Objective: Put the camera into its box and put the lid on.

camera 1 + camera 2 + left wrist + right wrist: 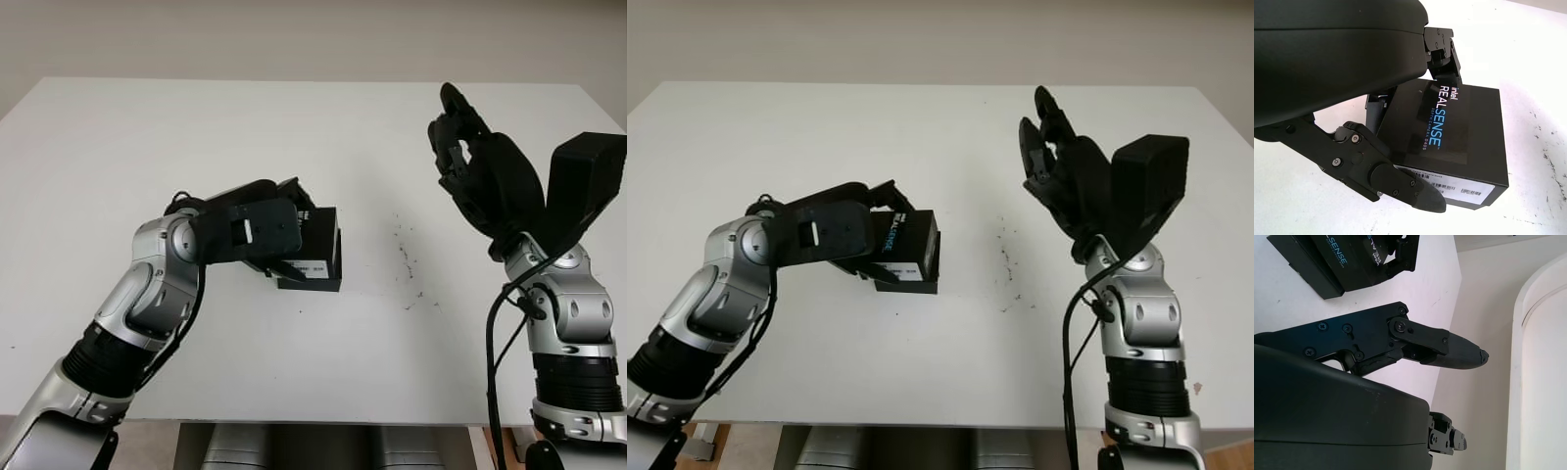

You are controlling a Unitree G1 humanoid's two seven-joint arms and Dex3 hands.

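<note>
Left eye view, left hand (279,230) grasping black box (318,257) on table (118,137); right hand (470,157) raised, released, holding nothing

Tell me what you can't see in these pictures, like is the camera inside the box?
- Camera: whether it is inside the black box cannot be told; the lid with the printed name covers the top.
- Near side of the box: in the eye views the left hand hides it.
- Left hand's grip: its fingers reach around the box, but firm contact is unclear.
- Small label print: too tiny to read.
- Right hand: raised, open.
</note>
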